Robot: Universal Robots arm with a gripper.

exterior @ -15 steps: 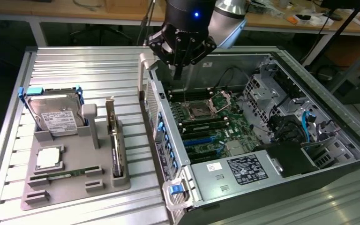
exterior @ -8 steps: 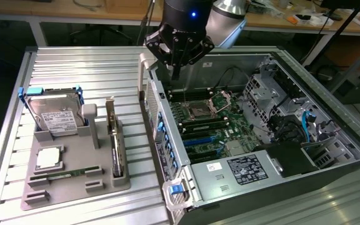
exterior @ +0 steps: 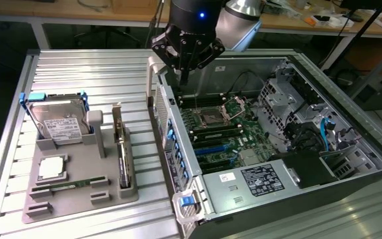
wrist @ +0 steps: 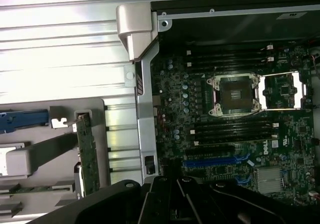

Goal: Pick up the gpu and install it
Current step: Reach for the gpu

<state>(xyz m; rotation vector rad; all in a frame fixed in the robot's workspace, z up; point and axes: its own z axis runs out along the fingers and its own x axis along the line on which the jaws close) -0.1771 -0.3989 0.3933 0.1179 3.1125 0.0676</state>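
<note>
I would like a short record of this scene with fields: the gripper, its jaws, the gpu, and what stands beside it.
gripper: above the open computer case's side wall
jaws: shut, holding nothing
gpu: upright on its edge in the grey holder, untouched
hard drive: same holder, on the exterior view's left of the gpu
task state: gpu not yet picked up

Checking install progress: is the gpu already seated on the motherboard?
No, the gpu stands on edge in the grey holder on the table, outside the computer case.
</note>
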